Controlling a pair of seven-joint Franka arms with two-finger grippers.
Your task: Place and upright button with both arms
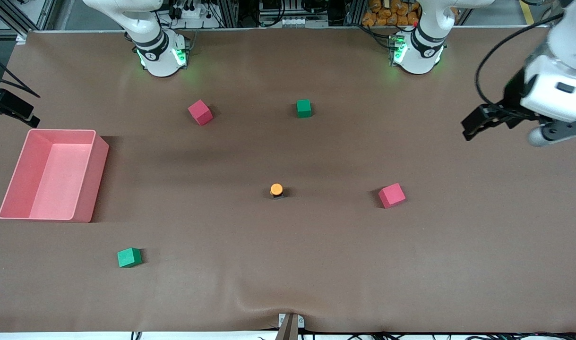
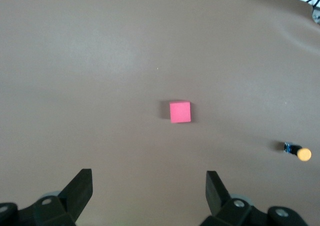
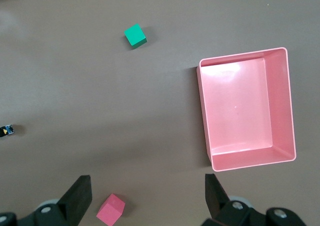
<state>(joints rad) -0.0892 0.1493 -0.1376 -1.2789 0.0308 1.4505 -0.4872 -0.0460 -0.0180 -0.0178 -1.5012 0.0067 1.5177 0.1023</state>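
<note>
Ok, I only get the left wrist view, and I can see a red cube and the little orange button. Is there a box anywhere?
Observer: Yes, a pink bin stands at the right arm's end of the table, with nothing in it.
Operator: Any green cubes?
Observer: Two. One green cube lies farther from the front camera than the button. The other green cube lies nearer.
Operator: Where's the other arm's hand?
Observer: The right gripper hangs above the table, jaws open and holding nothing, with a second red cube in its view. Your left gripper is over the left arm's end of the table, jaws open too.
</note>
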